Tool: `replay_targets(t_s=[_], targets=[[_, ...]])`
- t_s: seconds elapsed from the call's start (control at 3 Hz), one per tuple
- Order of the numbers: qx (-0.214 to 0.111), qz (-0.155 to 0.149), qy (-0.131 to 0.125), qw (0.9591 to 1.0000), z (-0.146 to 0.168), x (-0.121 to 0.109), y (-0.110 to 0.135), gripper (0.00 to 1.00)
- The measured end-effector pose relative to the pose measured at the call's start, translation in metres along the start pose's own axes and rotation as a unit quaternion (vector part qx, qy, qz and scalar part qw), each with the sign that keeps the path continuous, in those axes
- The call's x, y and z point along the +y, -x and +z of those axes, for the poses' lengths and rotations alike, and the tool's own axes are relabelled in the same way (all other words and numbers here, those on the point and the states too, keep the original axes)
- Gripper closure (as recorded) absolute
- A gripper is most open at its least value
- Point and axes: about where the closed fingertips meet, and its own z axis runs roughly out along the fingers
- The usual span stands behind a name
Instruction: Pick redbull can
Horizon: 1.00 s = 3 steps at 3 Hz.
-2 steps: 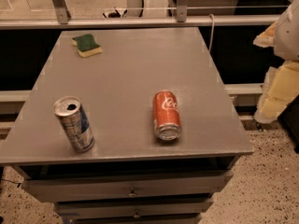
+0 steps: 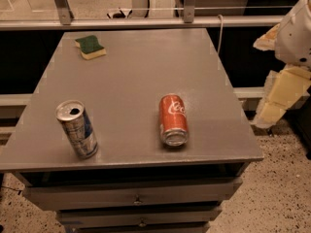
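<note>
The redbull can [image 2: 77, 129], slim, silver and blue with an open silver top, stands upright near the front left corner of the grey table [image 2: 141, 67]. My gripper [image 2: 278, 101], with pale yellow fingers under a white arm, hangs off the table's right edge. It is far to the right of the redbull can, touches nothing and holds nothing.
A red Coca-Cola can [image 2: 173, 120] lies on its side at the front middle, between the gripper and the redbull can. A green and yellow sponge [image 2: 91, 46] lies at the far left. A rail [image 2: 146, 22] runs behind the table. Drawers [image 2: 136, 195] sit below the front edge.
</note>
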Motion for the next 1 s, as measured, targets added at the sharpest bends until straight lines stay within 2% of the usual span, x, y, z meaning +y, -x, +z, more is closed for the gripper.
replay_targets(t_s=[0.33, 0.67, 1.0], targets=[[-0.072, -0.019, 0.039, 0.9964, 0.041, 0.008, 0.047, 0.00], [-0.184, -0.044, 0.100, 0.9769, 0.082, 0.018, 0.122, 0.00], [-0.289, -0.072, 0.159, 0.9413, 0.100, 0.035, 0.195, 0.00]])
